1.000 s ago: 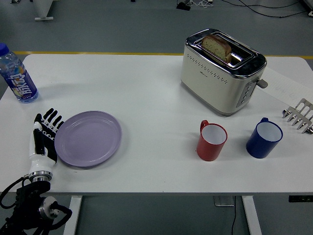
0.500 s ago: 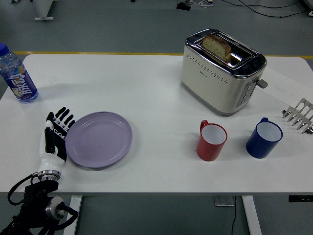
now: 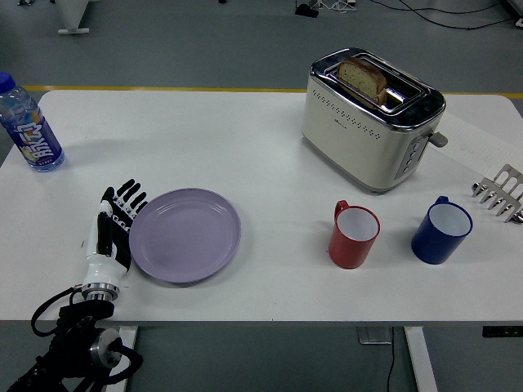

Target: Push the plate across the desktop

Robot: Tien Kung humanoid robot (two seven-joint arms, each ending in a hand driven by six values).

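Observation:
A lilac plate (image 3: 185, 235) lies flat on the white table (image 3: 245, 147), left of centre near the front edge. My left hand (image 3: 115, 224) stands on edge with its fingers straight and open, pressed flat against the plate's left rim. It holds nothing. My right hand is out of view.
A red mug (image 3: 353, 235) stands to the plate's right, a blue mug (image 3: 440, 231) beyond it. A cream toaster (image 3: 369, 118) with a bread slice is at the back right. A water bottle (image 3: 29, 126) is at the far left. A metal rack (image 3: 500, 193) pokes in at the right edge.
My left hand has moved right and slid the plate along with it toward the red mug. Everything else stays in place.

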